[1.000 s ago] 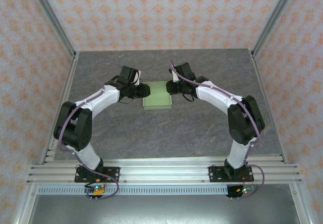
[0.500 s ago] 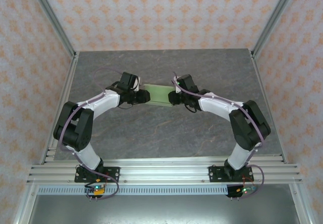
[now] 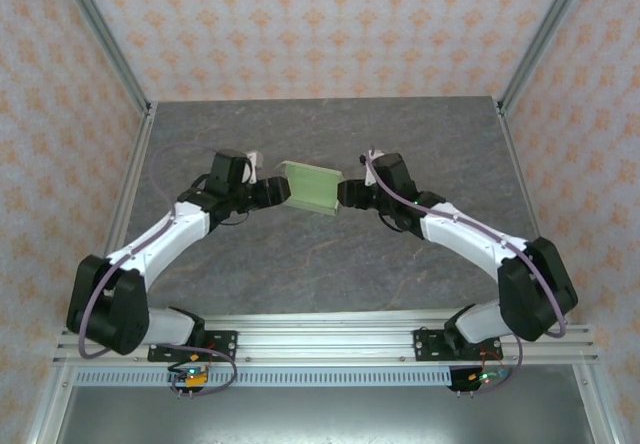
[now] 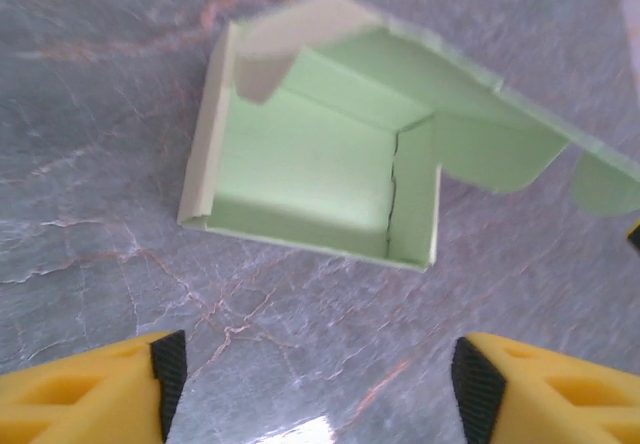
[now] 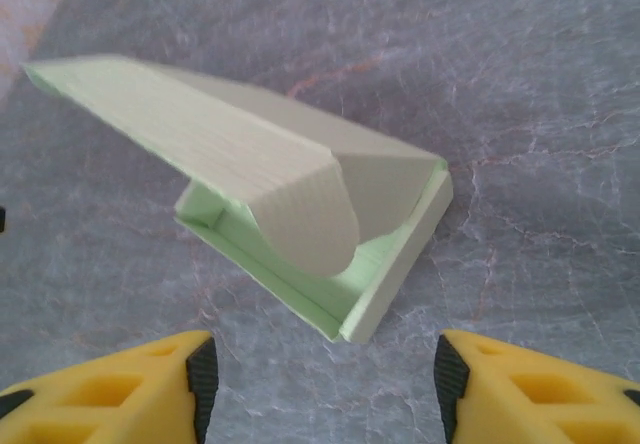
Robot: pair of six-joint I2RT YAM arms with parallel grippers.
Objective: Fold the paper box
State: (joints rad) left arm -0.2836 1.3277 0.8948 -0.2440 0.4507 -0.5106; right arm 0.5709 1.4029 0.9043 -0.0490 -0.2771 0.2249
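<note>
Both sets of jaws stand apart and empty, and the paper box sits on the table, lid half up, at three o'clock from the left gripper and nine o'clock from the right gripper, its long axis running between them, neither one nearer.

Bare table surrounds the paper box; its lid stands raised.
</note>
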